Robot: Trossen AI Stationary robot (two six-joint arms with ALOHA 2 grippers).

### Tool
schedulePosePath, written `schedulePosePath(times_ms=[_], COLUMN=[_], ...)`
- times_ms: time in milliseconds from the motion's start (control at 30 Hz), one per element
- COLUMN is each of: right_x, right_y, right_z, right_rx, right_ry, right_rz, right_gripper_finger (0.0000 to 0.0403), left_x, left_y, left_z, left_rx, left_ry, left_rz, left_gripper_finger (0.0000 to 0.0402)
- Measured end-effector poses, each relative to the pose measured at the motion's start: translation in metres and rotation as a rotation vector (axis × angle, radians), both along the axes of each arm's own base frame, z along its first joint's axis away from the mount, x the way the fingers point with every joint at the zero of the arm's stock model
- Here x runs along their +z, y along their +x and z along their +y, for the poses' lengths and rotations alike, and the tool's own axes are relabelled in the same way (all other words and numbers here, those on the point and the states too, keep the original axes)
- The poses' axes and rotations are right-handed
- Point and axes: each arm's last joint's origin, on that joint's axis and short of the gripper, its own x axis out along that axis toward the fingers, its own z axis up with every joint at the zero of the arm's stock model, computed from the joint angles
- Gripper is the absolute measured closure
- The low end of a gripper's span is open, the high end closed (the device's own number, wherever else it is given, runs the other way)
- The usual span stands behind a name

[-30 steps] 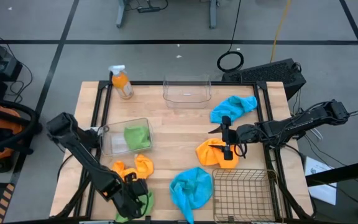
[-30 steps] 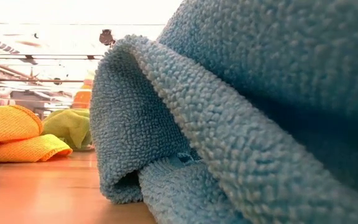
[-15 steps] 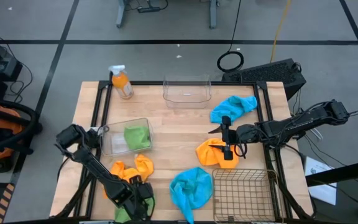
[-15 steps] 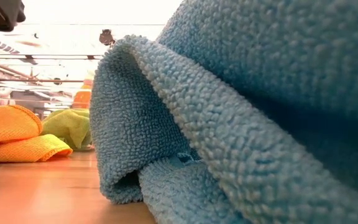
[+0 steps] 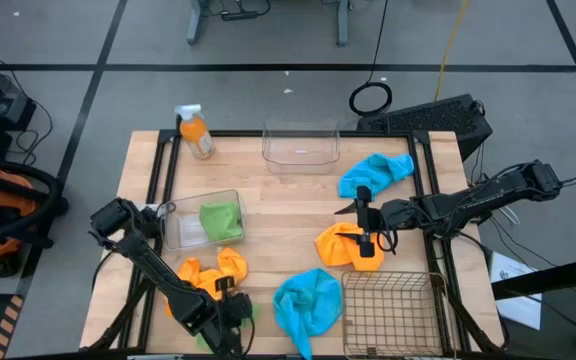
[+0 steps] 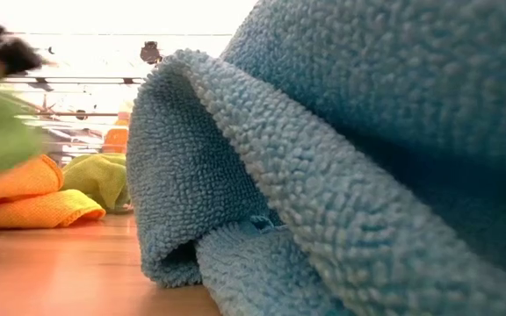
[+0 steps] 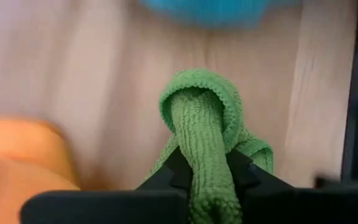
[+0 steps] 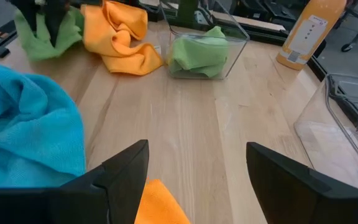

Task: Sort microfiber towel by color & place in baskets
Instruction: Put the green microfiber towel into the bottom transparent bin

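left gripper point(image 7: 207, 186) pinching green towel point(image 7: 205, 124) | bunched, looped fold, nubby pile | near table edge

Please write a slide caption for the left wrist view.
Left gripper shut on green towel above the wooden table.

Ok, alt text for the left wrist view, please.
The left gripper is shut on a green towel, pinched into a raised fold above the wooden table. An orange towel and a blue towel sit blurred at the edges.
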Motion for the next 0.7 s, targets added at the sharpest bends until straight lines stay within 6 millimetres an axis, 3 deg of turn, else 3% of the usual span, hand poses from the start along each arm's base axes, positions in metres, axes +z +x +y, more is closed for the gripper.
schedulePosePath(times_ms=[200,467,700], right_x=[0.007,0.019,0.019], right_y=[0.003,0.005,0.004], right_z=[0.002,0.011,0.014], right_rx=[0.048,0.14,0.15], right_ry=[0.042,0.064,0.056], right_rz=[-0.076,-0.195,-0.203], right_gripper_finger=[0.0145,0.0145,0.0145], left_x=[0.05,0.118,0.133], left_y=[0.011,0.035,0.06], left_z=[0.017,0.074,0.124], left_rx=[-0.013,0.073,0.148], left_ry=[0.259,0.636,0.734], left_rz=[-0.235,-0.44,-0.423], left_gripper_finger=[0.0355,0.0364,0.0362])
